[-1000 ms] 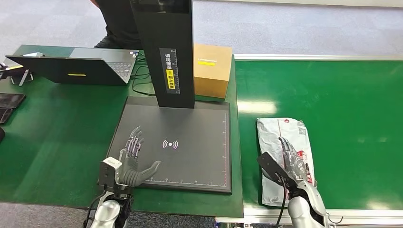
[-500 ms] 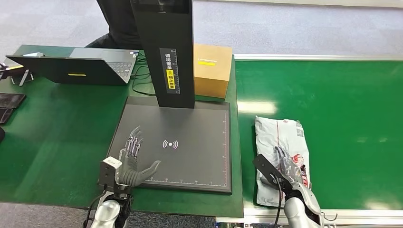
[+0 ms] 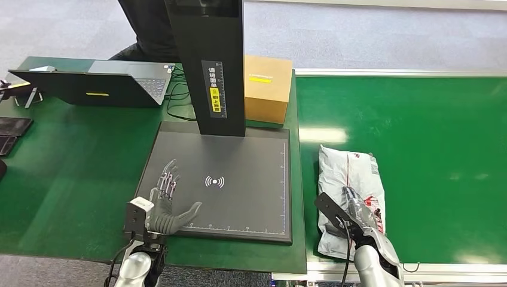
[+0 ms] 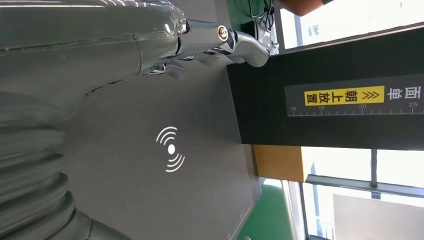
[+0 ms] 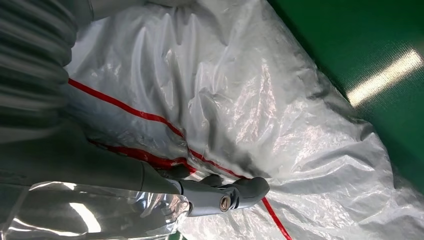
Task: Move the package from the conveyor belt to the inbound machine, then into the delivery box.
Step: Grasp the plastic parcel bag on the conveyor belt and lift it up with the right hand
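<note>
The package [image 3: 348,174], a crinkled white plastic mailer with red print, lies on the green conveyor belt [image 3: 430,149] near its front left corner. My right hand [image 3: 357,210] sits on the package's near end with fingers curled into the plastic. In the right wrist view its thumb [image 5: 220,194] digs into the package [image 5: 280,100]. My left hand [image 3: 167,206] hovers open, fingers spread, over the near left corner of the inbound machine's black plate [image 3: 251,167]. The same plate [image 4: 165,190] and fingers [image 4: 220,42] show in the left wrist view. The cardboard delivery box [image 3: 267,89] stands behind the plate.
The machine's black column [image 3: 206,66] rises at the plate's far edge. An open laptop [image 3: 101,84] and cables [image 3: 176,98] lie on the green table [image 3: 72,173]. A person in dark clothes [image 3: 143,30] stands behind. Dark flat items [image 3: 11,131] sit at the left edge.
My right hand's fingers have curled from stretched out onto the package, and hand and package have shifted slightly left, toward the plate. The left hand has not moved.
</note>
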### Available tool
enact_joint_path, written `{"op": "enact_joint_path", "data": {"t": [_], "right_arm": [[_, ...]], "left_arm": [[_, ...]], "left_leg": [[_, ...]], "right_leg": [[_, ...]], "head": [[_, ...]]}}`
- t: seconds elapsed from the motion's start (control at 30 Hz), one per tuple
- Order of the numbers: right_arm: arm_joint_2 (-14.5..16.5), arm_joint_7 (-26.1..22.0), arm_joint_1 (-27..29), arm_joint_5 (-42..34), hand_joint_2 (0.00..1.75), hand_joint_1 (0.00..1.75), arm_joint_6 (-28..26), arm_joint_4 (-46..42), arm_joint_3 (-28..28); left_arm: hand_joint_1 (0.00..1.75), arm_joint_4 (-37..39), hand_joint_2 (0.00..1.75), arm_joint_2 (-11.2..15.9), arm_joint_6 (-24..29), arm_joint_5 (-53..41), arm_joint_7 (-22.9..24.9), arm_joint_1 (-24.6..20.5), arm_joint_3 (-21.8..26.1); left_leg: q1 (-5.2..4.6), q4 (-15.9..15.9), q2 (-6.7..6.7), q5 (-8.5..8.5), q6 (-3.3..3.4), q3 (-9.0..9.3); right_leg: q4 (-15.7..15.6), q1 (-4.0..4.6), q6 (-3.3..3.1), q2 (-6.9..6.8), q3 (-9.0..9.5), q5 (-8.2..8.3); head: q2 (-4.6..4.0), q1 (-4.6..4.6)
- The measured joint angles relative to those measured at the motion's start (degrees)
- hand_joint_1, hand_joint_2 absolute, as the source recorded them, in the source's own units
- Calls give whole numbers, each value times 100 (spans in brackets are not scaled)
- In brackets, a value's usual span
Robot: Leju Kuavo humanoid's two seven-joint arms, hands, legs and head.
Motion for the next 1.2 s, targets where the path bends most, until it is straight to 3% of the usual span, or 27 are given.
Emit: {"op": "enact_joint_path", "data": {"t": [0.93, 1.1, 1.2], "right_arm": [[-61, -50, -167, -261, 175, 175, -4, 209, 222], [-61, -64, -162, -244, 175, 175, -449, 211, 233], [-61, -355, -124, -502, 175, 175, -917, 92, 150]], "left_arm": [[0, 0, 175, 0, 49, 0, 26, 2, 0], [0, -2, 175, 0, 67, 9, 26, 14, 4], [0, -32, 175, 0, 86, 57, 19, 43, 14]], "left_leg": [[0, 0, -1, 0, 0, 16], [-1, 0, -3, 0, 1, 14], [-2, 0, 0, 0, 0, 10]], "right_leg": [[-1, 0, 0, -1, 16, -1], [-1, -1, 0, -2, 16, 0], [-1, -2, 0, -1, 10, 1]], "head": [[0, 0], [0, 1], [0, 1]]}}
